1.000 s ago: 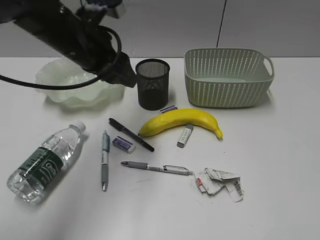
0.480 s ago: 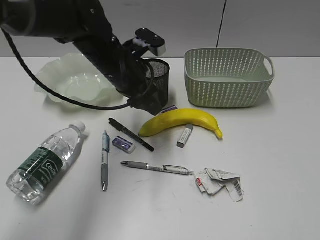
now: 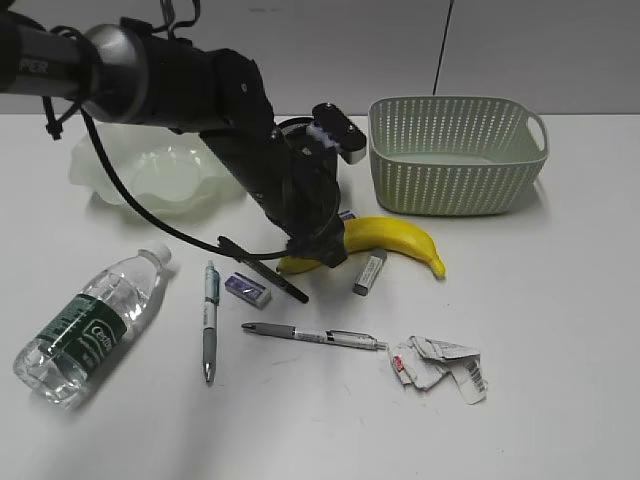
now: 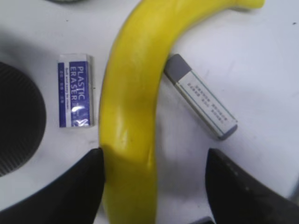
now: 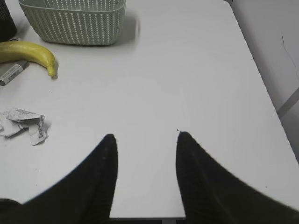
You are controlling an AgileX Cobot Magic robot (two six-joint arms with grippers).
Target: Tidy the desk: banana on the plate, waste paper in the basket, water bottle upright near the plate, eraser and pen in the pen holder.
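Note:
The yellow banana (image 3: pixel 395 238) lies on the white desk (image 3: pixel 560 330) in front of the basket (image 3: pixel 455 155). My left gripper (image 4: pixel 154 156) is open and straddles the banana's (image 4: pixel 135 93) left end, its left jaw against the peel. The black mesh pen holder (image 4: pixel 18 121) is mostly hidden behind the left arm. The green wavy plate (image 3: pixel 150 175) stands back left. The water bottle (image 3: pixel 90 325) lies on its side front left. The waste paper (image 3: pixel 440 365) lies front right. My right gripper (image 5: pixel 145 136) is open and empty over bare desk.
Erasers lie beside the banana: a blue-white one (image 4: pixel 74 95) and a grey one (image 4: pixel 201 102); another (image 3: pixel 247 289) lies by the black pen (image 3: pixel 262 268). A blue-grey pen (image 3: pixel 209 320) and a silver pen (image 3: pixel 312 336) lie in front. The desk's right edge (image 5: pixel 261 84) is near.
My left arm has swung from over the plate rightward and down, past the pen holder, to the banana's left end. Nothing on the desk has moved.

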